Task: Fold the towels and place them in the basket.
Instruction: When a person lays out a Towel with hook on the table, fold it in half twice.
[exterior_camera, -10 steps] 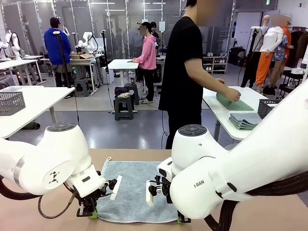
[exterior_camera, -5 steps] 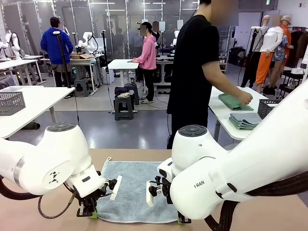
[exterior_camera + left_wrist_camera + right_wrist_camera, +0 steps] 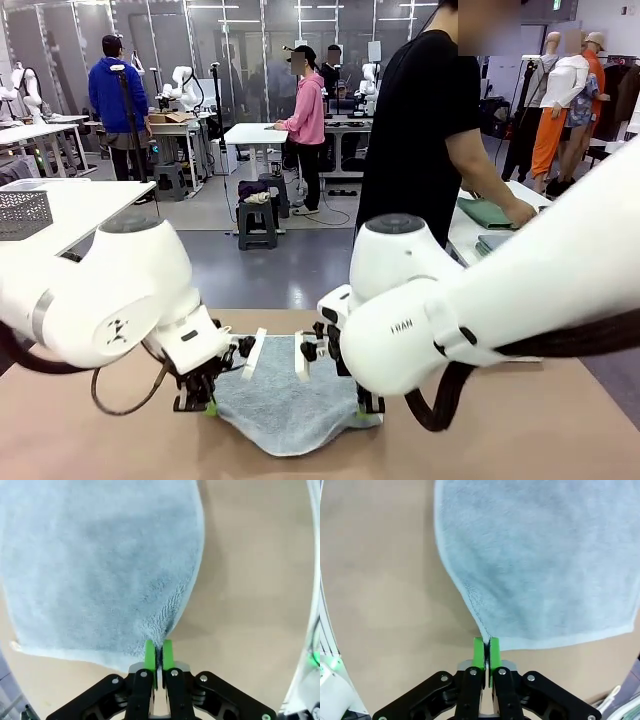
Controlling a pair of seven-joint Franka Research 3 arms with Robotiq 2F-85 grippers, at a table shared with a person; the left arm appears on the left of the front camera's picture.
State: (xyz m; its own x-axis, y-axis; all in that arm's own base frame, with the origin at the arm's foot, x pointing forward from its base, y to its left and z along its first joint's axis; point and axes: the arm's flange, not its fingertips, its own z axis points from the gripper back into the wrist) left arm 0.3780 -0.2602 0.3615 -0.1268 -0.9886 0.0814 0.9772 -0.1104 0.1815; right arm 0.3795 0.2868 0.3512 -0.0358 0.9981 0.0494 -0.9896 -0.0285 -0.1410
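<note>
now on the table (image 3: 520, 440): one light blue towel (image 3: 285, 405) lies spread on the tan top between the two white arms, with its two near corners drawn up off the surface.
left end effector (image 3: 158, 655): pinched closed on one near corner of the towel, the terry bunched between the green pads (image 3: 149, 652).
right end effector (image 3: 486, 652): clamped on the other near corner, with only a thin fold of cloth caught at the very tips.
step, as i judge it: the near edge looks ready to be carried over to the far edge for a first fold.
risk of slipping: both grips hold just a sliver of cloth, so a quick pull could free a corner and collapse the fold.
risk of skew: if you move the arms at unequal height or pace, the corners will not meet squarely.
risk of dragging: the far half rests loose on the table, so pulling low instead of lifting could slide the whole towel.
risk of contact: the arms stand close together, so drawing them inward could make them touch.
</note>
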